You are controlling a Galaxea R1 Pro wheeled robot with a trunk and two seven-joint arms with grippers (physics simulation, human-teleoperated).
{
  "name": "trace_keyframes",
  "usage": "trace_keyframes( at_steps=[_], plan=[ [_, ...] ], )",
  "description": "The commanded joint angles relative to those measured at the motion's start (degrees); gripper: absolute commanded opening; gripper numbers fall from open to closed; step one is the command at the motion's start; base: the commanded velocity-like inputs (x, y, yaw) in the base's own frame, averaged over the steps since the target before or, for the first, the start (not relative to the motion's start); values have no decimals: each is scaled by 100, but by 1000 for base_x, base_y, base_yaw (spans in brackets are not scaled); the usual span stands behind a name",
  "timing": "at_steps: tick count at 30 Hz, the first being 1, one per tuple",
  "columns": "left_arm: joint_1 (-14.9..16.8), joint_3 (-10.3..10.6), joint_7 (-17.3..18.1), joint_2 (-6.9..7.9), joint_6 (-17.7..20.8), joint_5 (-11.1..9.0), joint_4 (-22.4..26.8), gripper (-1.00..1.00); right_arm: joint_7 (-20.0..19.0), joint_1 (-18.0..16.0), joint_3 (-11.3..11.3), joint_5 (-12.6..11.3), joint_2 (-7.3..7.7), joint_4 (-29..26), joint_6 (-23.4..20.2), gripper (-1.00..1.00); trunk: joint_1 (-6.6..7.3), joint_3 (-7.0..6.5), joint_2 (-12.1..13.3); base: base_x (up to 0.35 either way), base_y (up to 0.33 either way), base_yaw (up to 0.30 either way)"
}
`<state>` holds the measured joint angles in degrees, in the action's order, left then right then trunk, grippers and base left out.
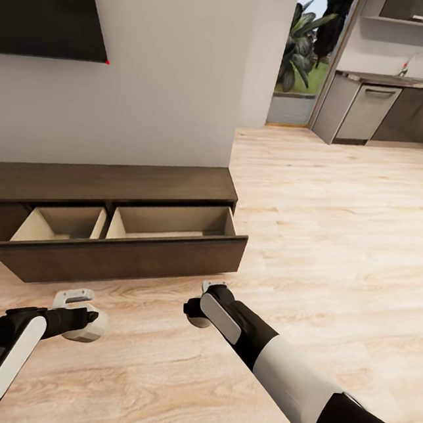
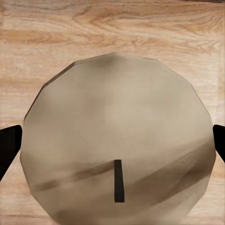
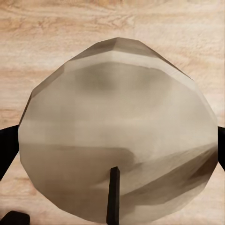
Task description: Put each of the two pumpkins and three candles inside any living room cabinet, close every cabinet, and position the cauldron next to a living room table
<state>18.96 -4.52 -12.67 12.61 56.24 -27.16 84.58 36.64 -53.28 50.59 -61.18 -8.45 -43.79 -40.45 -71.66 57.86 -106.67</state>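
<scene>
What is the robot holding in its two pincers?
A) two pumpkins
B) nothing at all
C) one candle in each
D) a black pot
C: each wrist view shows a beige flat-topped candle with a dark wick, one between the left pincer's fingers, another candle in the right pincer.

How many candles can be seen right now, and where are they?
2. One candle sits between the left gripper fingers, the other candle between the right gripper fingers, both above the wood floor before the open cabinet. A third may be out of view.
</scene>
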Motion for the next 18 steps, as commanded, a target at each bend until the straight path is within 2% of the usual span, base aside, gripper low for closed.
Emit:
trace_keyframes(
  at_steps=[1, 18],
  plan=[
    [3, 2, -46, -1, 19, -52, 6, -100, 53, -6, 20, -61, 2, -6, 2, -100, 23, -14, 39, 0, 0, 0],
    [3, 4, -45, -4, 19, -84, 4, -100, 53, -6, 21, -61, 2, -7, 2, -100, 396, -319, 721, 0, 0, 0]
  ],
)
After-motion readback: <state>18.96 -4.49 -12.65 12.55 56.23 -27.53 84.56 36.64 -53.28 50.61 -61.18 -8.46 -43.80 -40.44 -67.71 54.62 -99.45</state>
